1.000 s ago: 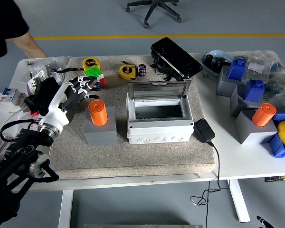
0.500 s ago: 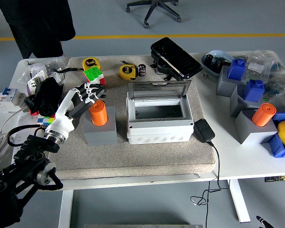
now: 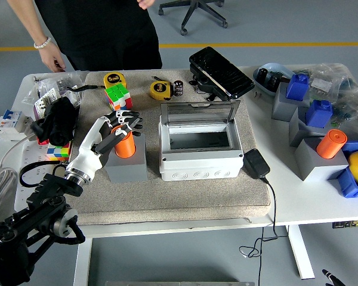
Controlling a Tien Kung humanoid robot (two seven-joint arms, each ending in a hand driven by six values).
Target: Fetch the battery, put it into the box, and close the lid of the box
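The battery [image 3: 126, 146] is an orange cylinder standing upright on a grey block [image 3: 126, 164], left of the box. My left hand [image 3: 122, 125] reaches in from the lower left. Its white-and-black fingers [image 3: 130, 117] are spread over the battery's top and left side, not closed around it. The grey box [image 3: 197, 156] sits at the middle of the mat. Its clear lid [image 3: 199, 111] stands raised at the back and the inside looks empty. My right hand is out of view.
A person in dark clothes stands at the far left side, one hand [image 3: 51, 58] hanging near the table's corner. Tape measures [image 3: 159, 90], a colour cube [image 3: 117, 95] and a black case [image 3: 221, 72] lie behind. A second orange cylinder [image 3: 331, 143] and blue parts sit right.
My left hand has moved right until its fingers sit over the orange battery. The person has walked right along the far side of the table.
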